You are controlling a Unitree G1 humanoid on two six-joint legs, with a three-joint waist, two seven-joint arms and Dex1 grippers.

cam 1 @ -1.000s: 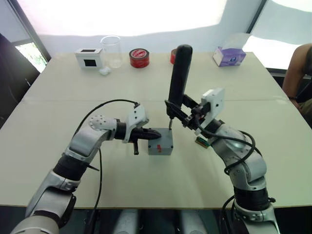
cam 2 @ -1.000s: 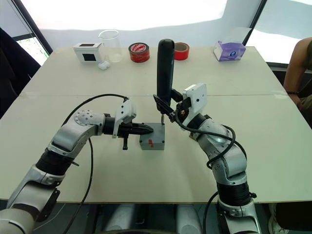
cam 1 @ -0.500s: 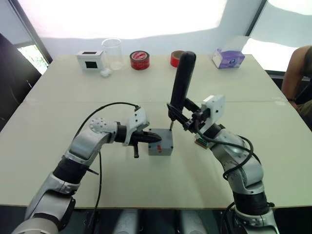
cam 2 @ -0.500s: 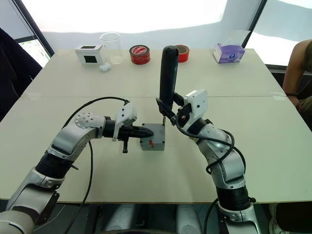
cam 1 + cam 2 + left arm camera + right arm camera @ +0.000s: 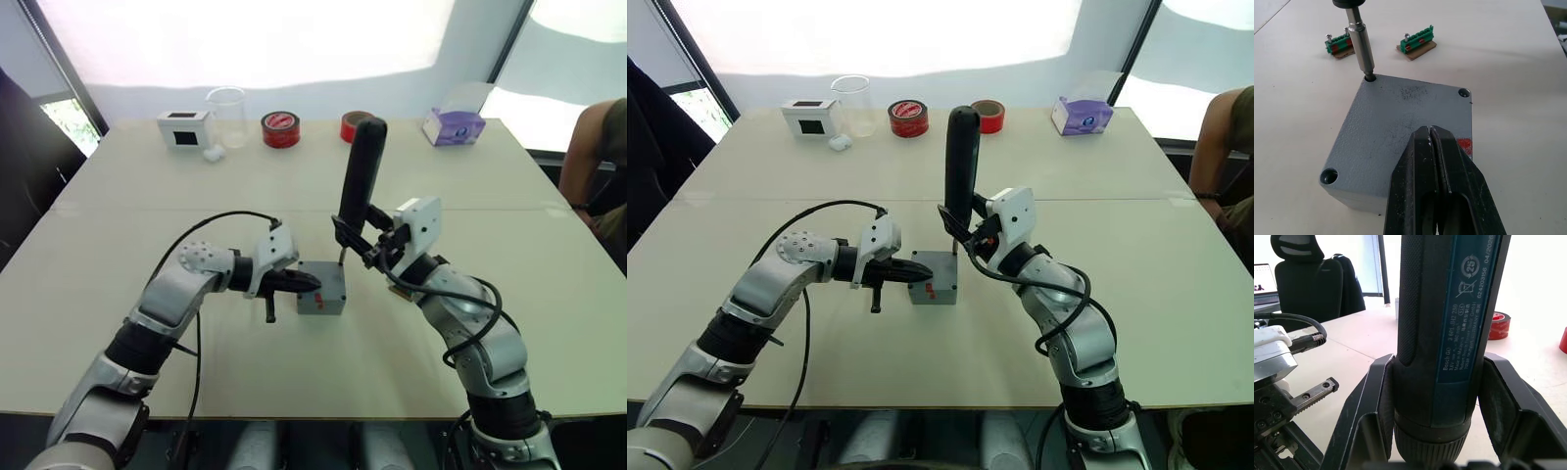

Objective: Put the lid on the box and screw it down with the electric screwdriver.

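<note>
While left gripper [image 5: 1431,139] pins lid [image 5: 1396,127], electric screwdriver [image 5: 359,176] upright

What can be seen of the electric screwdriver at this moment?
The electric screwdriver is a long black cylinder with a textured grip and a printed blue label, ending in a thin silver bit. It stands nearly upright, clamped low on its body by the right gripper. Its bit sits in a corner screw hole of the lid on the grey box, while the shut left gripper presses on the lid.

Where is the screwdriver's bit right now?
In the left wrist view, the bit sits in the lid's far corner screw hole, near two green terminal blocks.
</note>
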